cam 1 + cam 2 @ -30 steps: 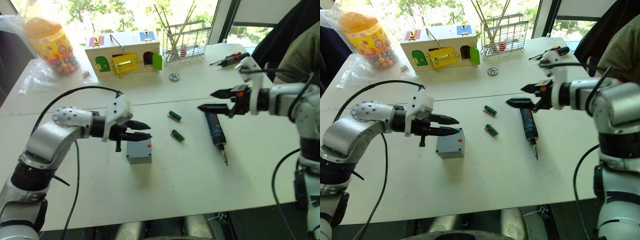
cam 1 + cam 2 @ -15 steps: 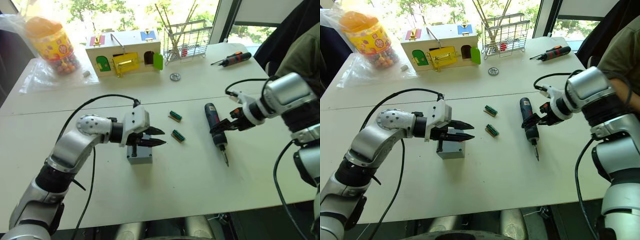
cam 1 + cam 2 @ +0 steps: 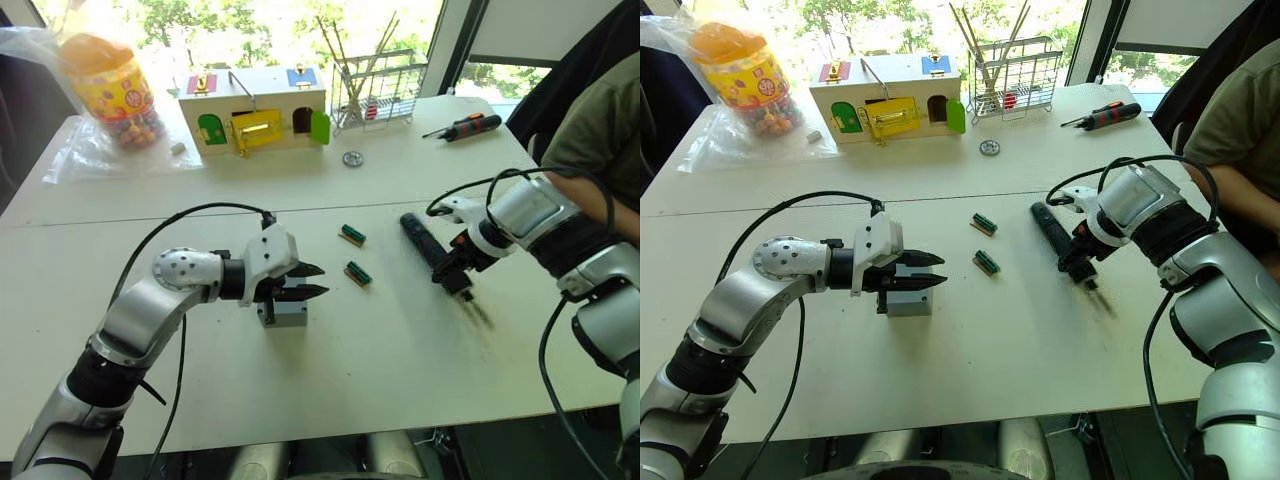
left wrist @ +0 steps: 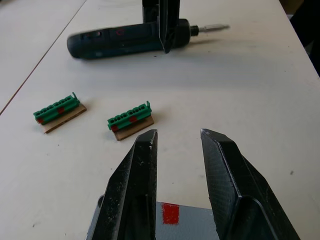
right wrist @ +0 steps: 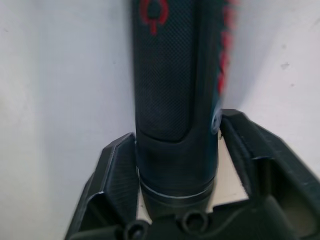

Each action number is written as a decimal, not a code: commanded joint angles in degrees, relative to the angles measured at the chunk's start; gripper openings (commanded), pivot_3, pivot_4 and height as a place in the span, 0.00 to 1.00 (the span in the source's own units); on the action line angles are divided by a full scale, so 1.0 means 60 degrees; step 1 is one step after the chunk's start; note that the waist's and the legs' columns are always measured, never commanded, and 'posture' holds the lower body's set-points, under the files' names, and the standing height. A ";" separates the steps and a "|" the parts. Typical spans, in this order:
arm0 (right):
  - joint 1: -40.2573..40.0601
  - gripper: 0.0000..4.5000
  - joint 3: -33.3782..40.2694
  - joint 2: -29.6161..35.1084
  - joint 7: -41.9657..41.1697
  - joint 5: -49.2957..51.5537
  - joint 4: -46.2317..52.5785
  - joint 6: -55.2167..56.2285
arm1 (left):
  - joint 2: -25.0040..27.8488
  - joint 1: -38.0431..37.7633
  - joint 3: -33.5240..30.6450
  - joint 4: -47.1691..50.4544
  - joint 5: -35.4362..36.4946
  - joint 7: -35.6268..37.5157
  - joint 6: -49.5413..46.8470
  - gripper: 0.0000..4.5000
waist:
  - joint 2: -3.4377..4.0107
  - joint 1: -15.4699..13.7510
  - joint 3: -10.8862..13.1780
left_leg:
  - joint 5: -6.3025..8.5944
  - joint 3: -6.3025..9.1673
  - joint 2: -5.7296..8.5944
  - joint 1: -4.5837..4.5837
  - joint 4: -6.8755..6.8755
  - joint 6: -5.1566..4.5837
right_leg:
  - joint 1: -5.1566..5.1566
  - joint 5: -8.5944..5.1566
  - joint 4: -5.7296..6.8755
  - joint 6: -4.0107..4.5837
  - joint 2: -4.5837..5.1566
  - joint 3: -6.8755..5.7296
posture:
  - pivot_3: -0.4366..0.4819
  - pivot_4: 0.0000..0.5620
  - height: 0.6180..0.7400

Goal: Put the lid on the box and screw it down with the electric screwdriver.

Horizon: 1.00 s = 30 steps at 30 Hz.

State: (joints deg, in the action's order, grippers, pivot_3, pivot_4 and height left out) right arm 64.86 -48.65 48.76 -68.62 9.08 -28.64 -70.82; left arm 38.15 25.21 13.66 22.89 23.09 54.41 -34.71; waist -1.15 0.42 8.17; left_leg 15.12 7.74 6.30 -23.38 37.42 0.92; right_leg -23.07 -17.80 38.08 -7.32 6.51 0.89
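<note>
The box point(image 3: 283, 313) sits on the worktop point(image 3: 330, 370) directly under the left jaws point(image 3: 312, 281), which hover just above it, parted and holding nothing. Most of the box is hidden by them; a grey top edge and one red mark show between the fingers in the left wrist view. Whether the lid is on it cannot be made out.

Beyond the left jaws' tips lie two green terminal blocks point(image 3: 351, 235) point(image 3: 357, 273), side by side and apart. Further on is the electric screwdriver point(image 3: 430, 246), its front end clamped in the right jaws point(image 3: 455, 278); its bit is blurred in the head views, while the left wrist view shows it pointing away from the grip.

Far from both jaws, along the back of the worktop: one wooden latch box point(image 3: 255, 107) with coloured doors, one wire rack point(image 3: 375, 85) holding thin sticks, one small metal disc point(image 3: 352, 158), one red-handled manual screwdriver point(image 3: 462, 127), and one plastic jar point(image 3: 105, 88) of coloured pieces lying on a clear bag. A person's arm point(image 3: 590, 130) is cut off beside the right jaws' arm.
</note>
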 commanded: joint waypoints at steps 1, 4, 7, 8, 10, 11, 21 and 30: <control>-0.1060 0.39 -0.0340 0.0538 -0.0296 -0.0301 0.0303 -0.0042 | 0.0128 0.0033 -0.0357 0.0207 -0.0032 -0.0057 0.0103 0.30 | -0.0007 -0.0055 -0.0006 | 0.0000 0.0003 0.0001 0.0001 0.0000 0.0000 | 0.0002 0.0000 -0.0003 0.0000 0.0000 -0.0002 | 0.48 0.27 1.00; -0.1560 0.39 0.0005 0.1007 -0.0452 -0.0365 0.0754 -0.0004 | 0.0242 0.0004 -0.0445 0.0077 -0.0044 -0.0004 0.0142 0.30 | -0.0006 -0.0278 -0.0006 | 0.0002 0.0023 0.0010 0.0000 -0.0002 -0.0002 | -0.0001 0.0000 -0.0010 0.0000 0.0001 -0.0003 | 0.48 0.27 1.00; -0.1333 0.39 0.0929 0.0786 -0.0149 -0.0467 0.0265 0.0166 | 0.0347 0.0038 -0.0506 -0.0111 -0.0050 0.0123 0.0213 0.30 | -0.0008 -0.0456 -0.0007 | 0.0001 0.0039 0.0020 0.0000 0.0003 -0.0001 | 0.0011 0.0000 -0.0019 0.0001 0.0001 -0.0001 | 0.48 0.27 1.00; -0.0996 0.39 0.1440 0.0563 0.0172 -0.0555 -0.0129 0.0470 | 0.0406 0.0075 -0.0560 -0.0215 -0.0027 0.0201 0.0246 0.30 | -0.0007 -0.0449 -0.0007 | 0.0001 0.0041 0.0019 0.0001 0.0013 -0.0001 | 0.0021 0.0000 -0.0019 0.0001 0.0000 -0.0002 | 0.48 0.27 1.00; -0.0189 0.39 0.2478 0.0301 0.0720 -0.0658 -0.0631 0.1183 | 0.0549 0.0188 -0.0689 -0.0477 0.0041 0.0381 0.0243 0.30 | -0.0001 -0.0394 -0.0002 | 0.0001 0.0032 0.0023 0.0010 0.0019 0.0000 | 0.0069 0.0006 -0.0019 0.0012 -0.0003 0.0002 | 0.48 0.27 1.00; 0.0215 0.39 0.3042 0.0205 0.0922 -0.0572 -0.0705 0.1326 | 0.0653 0.0226 -0.0773 -0.0619 0.0073 0.0493 0.0248 0.30 | 0.0013 -0.0360 0.0007 | 0.0000 0.0027 0.0024 0.0009 0.0018 0.0001 | 0.0065 0.0013 -0.0019 0.0022 -0.0004 0.0009 | 0.48 0.27 1.00; -0.1908 0.39 1.0843 -0.3390 0.4018 0.3376 0.5707 0.1842 | 0.1436 0.0501 -0.1729 -0.1727 0.0720 0.1481 -0.0192 0.30 | 0.0137 0.0254 0.0087 | -0.0019 0.0005 -0.0031 -0.0096 -0.0063 0.0028 | -0.0142 0.0022 0.0028 0.0005 -0.0008 -0.0020 | 0.48 0.27 1.00; -0.4636 0.39 1.0135 -0.6773 0.6068 0.4025 0.8708 0.3850 | 0.2308 -0.0231 -0.1863 -0.0646 0.1128 0.1634 -0.1218 0.30 | 0.0162 0.0317 0.0101 | -0.0031 0.0001 0.0025 -0.0099 0.0013 0.0018 | -0.0104 0.0031 0.0065 -0.0006 0.0022 0.0002 | 0.48 0.27 1.00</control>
State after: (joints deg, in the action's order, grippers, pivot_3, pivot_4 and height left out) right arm 36.70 13.10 9.24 -32.88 32.23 19.52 -52.07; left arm 51.15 23.95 4.62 16.99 28.95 64.19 -41.36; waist -0.18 2.32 8.78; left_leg 14.93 7.78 6.43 -23.93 37.44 1.04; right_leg -23.69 -17.61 38.49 -7.35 6.61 0.91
